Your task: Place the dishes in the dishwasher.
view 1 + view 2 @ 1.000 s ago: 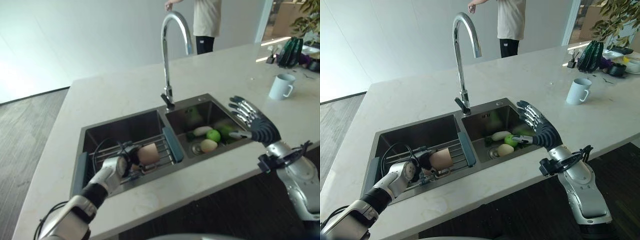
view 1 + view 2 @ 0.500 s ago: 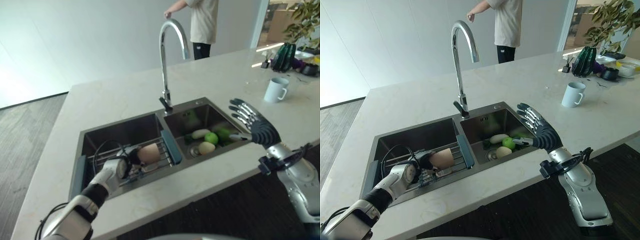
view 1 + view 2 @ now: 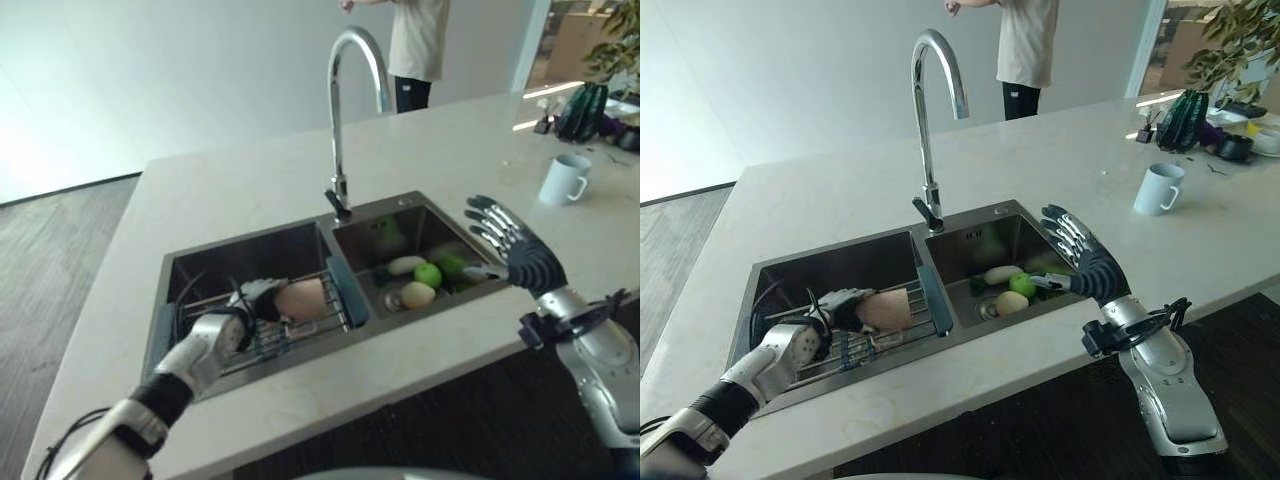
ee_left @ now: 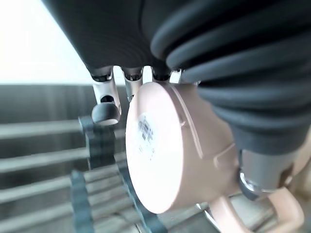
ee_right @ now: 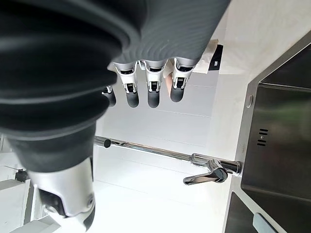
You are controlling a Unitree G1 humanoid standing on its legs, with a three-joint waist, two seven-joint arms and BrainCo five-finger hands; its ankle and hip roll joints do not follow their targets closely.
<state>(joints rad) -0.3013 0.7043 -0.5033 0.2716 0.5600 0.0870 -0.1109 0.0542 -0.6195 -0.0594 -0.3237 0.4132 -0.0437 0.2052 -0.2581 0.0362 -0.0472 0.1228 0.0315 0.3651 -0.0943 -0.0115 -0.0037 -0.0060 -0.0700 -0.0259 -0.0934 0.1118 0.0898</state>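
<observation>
A pale pink cup with a handle lies on its side in my left hand, just over the wire rack in the left sink basin. In the left wrist view my fingers and thumb curl round the cup, base towards the camera. I cannot tell whether it touches the rack. My right hand hovers open, fingers spread, over the right rim of the right basin and holds nothing.
A tall curved faucet stands behind the divider. The right basin holds a green apple and pale produce. A white mug and a green bag stand on the counter at the right. A person stands beyond the counter.
The view has swayed a little. My left hand has risen slightly with the pink cup over the rack. The right hand has stayed open in place.
</observation>
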